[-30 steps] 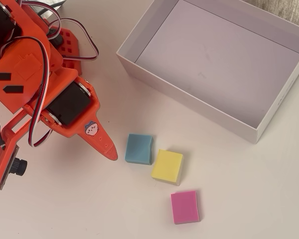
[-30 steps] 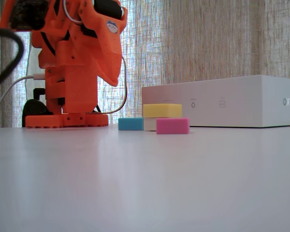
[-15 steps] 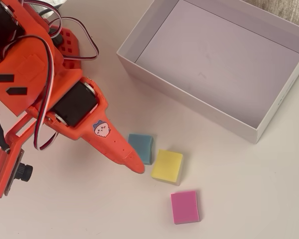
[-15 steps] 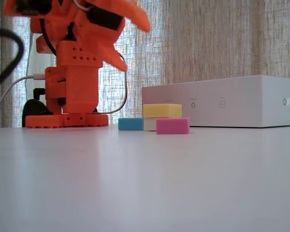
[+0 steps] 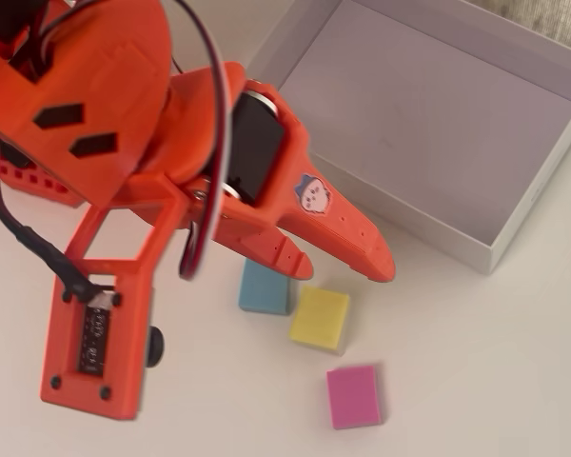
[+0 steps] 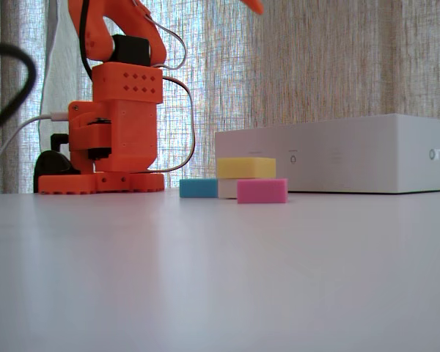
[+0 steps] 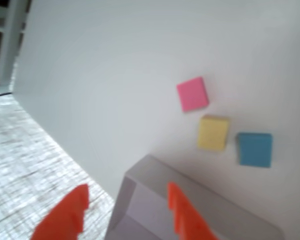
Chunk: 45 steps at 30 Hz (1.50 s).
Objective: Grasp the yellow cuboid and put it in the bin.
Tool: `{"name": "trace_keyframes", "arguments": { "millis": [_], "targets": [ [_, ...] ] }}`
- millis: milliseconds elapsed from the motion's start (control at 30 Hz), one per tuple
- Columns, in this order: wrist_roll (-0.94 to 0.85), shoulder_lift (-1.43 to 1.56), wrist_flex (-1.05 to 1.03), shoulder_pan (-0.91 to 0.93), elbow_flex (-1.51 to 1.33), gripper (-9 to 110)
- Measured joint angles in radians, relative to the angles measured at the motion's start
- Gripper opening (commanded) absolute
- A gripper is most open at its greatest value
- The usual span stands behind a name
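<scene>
The yellow cuboid (image 5: 320,317) lies between a blue block (image 5: 265,287) and a pink block (image 5: 353,396). In the fixed view the yellow cuboid (image 6: 246,167) rests on top of a pale block (image 6: 226,188). The white bin (image 5: 514,224) stands at the upper right, empty. My orange gripper (image 5: 343,269) is open and empty, held high above the blocks near the bin's front wall. In the wrist view the gripper (image 7: 127,187) is spread over the bin's corner (image 7: 155,200), with the yellow cuboid (image 7: 213,132) far below. Only a fingertip (image 6: 253,6) shows in the fixed view.
The arm's orange base (image 6: 110,139) stands at the left behind the blocks, with cables (image 6: 7,95) hanging beside it. The bin's side wall (image 6: 337,163) rises just behind the blocks. A curtain hangs at the back.
</scene>
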<state>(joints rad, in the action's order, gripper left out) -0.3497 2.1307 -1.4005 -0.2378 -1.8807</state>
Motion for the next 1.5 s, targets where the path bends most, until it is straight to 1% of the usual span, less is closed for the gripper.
{"name": "trace_keyframes", "arguments": {
  "millis": [100,233,667,767,1500],
  "targets": [
    [-0.006,-0.101,-0.063,0.023,0.031,21],
    [-0.023,-0.163,-0.074,0.078,0.018,21],
    [-0.04,-0.302,0.052,0.08,-0.153,21],
    [-0.04,-0.328,0.086,0.048,-0.181,20],
    [-0.04,-0.411,0.178,0.04,-0.19,17]
  ]
}}
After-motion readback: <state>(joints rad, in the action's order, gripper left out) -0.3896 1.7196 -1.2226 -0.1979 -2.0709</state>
